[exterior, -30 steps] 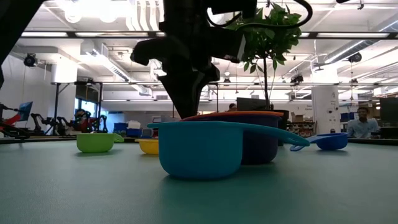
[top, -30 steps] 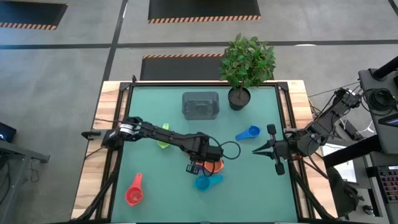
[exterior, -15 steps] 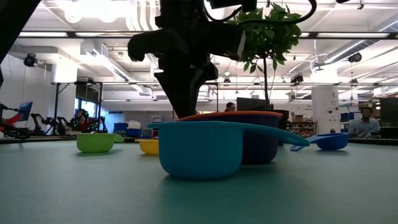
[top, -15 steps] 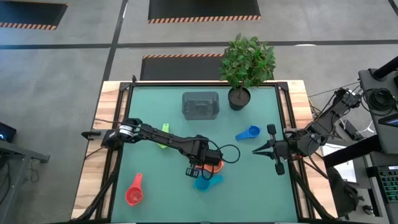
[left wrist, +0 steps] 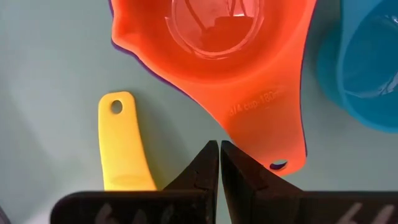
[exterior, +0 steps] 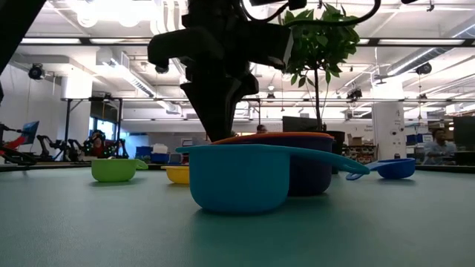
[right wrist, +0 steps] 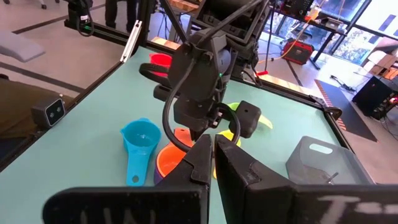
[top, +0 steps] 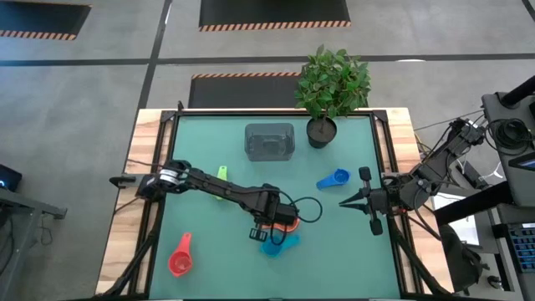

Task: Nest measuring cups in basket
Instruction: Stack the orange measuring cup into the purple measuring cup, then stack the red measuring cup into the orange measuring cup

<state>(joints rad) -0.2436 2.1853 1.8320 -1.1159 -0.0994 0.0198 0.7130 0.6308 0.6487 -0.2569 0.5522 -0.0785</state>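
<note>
An orange cup (top: 288, 222) sits nested in a purple cup (exterior: 312, 174) at mid-table, its bowl showing in the left wrist view (left wrist: 230, 50). A blue cup (top: 272, 246) stands just in front of it. My left gripper (left wrist: 219, 144) is shut and points down beside the orange cup's handle, with a yellow cup's handle (left wrist: 121, 149) on its other side. A green cup (top: 220, 174), a second blue cup (top: 334, 179) and a red cup (top: 180, 257) lie apart on the table. The grey basket (top: 269, 140) stands at the far middle. My right gripper (top: 347, 202) is shut and hovers at the right. My left gripper's shut fingertips stand from above at the side edge of the orange cup's handle (left wrist: 249, 134), near its free end. I cannot tell whether they touch it. The cup rests level in the purple cup.
A potted plant (top: 333, 84) stands in a dark pot (top: 320, 131) right of the basket. A black cable loops from the left gripper over the orange cup. There is bare table at the near right and the far left.
My left gripper has drifted a little toward the table's near edge, staying shut and pointing down. The cups have kept their places.
</note>
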